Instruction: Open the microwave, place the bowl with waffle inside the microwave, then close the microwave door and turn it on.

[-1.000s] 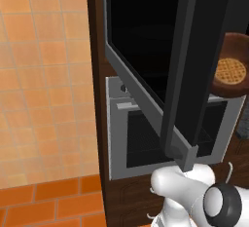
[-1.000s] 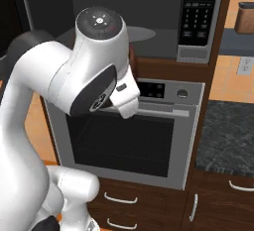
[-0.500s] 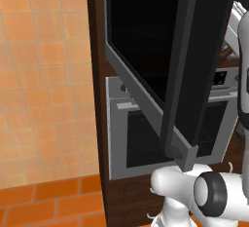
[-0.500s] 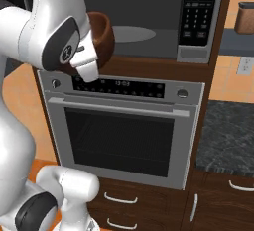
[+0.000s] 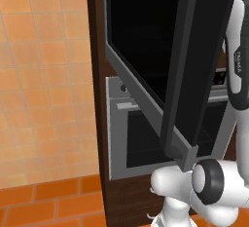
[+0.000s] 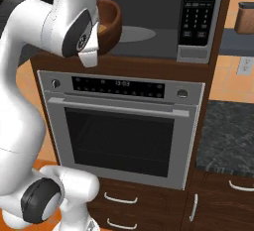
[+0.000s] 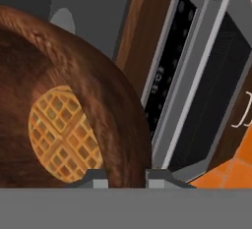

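An orange tiled wall (image 5: 44, 85) and orange tiled floor (image 5: 44, 201) frame a tall dark wood cabinet (image 6: 213, 81) that houses 2 built-in appliances. Beside it, in the right base view, a speckled dark stone counter (image 6: 228, 136) sits over drawers with pale curved handles.

The microwave (image 6: 149, 17) is the upper appliance: a grey cavity with a round turntable disc on its floor and, at its right, a black keypad panel (image 6: 198, 9) whose small white markings are too small to read, with a grey push bar under it. The microwave door (image 5: 194, 65), flat black glass edged in grey metal, stands swung wide open and crosses the left base view.

Below is a silver oven (image 6: 124, 131) with 2 round knobs, a black display strip with tiny pale characters that cannot be read, a bar handle and a dark mesh window.

The bowl (image 7: 74, 100) is round, brown wood with visible grain, and holds 1 golden waffle (image 7: 61, 134) with a square grid pattern, lying flat on its bottom. In the right base view the bowl hangs at the left mouth of the cavity, above the oven.

The gripper (image 7: 125, 176) pinches the bowl's rim between its 2 dark fingertips (image 7: 96, 176), one inside the wall and one outside.
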Robot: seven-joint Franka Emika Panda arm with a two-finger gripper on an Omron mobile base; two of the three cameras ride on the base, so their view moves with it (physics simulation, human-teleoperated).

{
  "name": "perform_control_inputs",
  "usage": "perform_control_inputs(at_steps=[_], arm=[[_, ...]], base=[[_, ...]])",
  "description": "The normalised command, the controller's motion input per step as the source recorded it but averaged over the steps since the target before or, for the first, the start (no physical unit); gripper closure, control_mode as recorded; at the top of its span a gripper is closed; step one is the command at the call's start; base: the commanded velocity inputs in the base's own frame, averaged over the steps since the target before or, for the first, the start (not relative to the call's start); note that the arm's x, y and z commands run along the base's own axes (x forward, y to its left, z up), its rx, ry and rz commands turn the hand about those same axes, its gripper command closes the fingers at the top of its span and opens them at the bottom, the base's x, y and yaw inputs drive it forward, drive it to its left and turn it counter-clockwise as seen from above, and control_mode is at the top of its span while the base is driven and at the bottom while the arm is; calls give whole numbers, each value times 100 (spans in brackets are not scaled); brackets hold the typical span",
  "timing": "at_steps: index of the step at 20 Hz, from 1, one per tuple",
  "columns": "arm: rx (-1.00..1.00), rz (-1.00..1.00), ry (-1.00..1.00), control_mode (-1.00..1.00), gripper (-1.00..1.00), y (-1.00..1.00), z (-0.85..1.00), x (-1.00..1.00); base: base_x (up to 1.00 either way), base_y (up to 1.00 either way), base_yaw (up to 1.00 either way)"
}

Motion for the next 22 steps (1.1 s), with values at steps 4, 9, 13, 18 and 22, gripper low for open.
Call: perform_control_inputs(at_steps=[4,9,13,18,22], arm=[[19,-12,-24,-100,100,0,-4,53],[17,-5,-8,-100,100,0,-1,69],[14,0,-9,-100,100,0,-3,67],[9,0,0,-100,100,1,0,85],[6,7,11,-100,100,6,0,100]], base=[[0,0,0],[0,0,0],[0,0,0],[0,0,0],[0,0,0]])
